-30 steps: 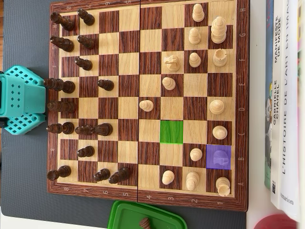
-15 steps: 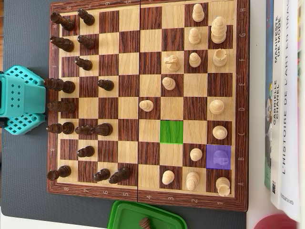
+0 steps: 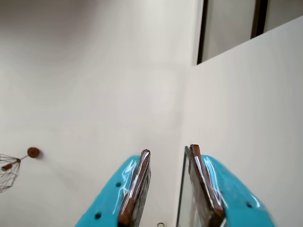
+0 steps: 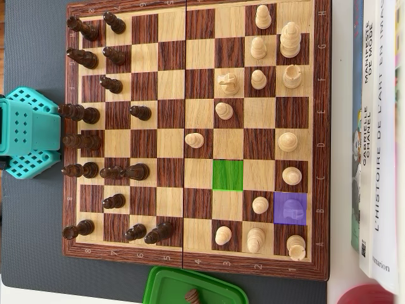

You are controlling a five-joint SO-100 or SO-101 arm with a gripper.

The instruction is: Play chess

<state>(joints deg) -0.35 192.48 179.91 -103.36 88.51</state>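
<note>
wrist view: cam points up at a pale wall/ceiling, no board in sight here.
gripper (image 3: 170, 187): two turquoise plastic fingers (image 3: 118, 189) w/ brown rubbery pads, coming in from the bottom edge. Jaws sit apart w/ a clear gap, nothing between them.
wall/ceiling stuff: wire-cage lamp (image 3: 7, 172) at far left on a small round brown ceiling mount (image 3: 32, 152). Dark window frame (image 3: 202, 30) top right, behind a white panel (image 3: 246, 118).
overhead view: wooden chessboard w/ dark and light squares (image 4: 196, 136) fills most of the pic, lying on a dark grey mat (image 4: 31, 221).
dark pieces: dark brown wooden chess pieces (image 4: 81, 58) crowd the left part of the board; all stand upright.
light pieces: cream wooden chess pieces (image 4: 290, 39) spread over the right half, one pawn (image 4: 194, 140) near the middle.
green square (image 4: 227, 175): bright green highlight on one square, centre-right, no piece on it.
purple square (image 4: 290, 208): purple highlight near the right edge, w/ a light piece standing in it.
arm: turquoise perforated robot part (image 4: 25, 133) at the left edge, beside the board. Can't see the fingers from this angle.
green tray (image 4: 166, 288): green plastic lid/tray at bottom edge, one dark piece (image 4: 190, 296) in it.
books (image 4: 377, 126): stack of books along the right side, spines w/ French titles.
red thing (image 4: 366, 294): bottom right corner, cropped, can't tell what it is.
</note>
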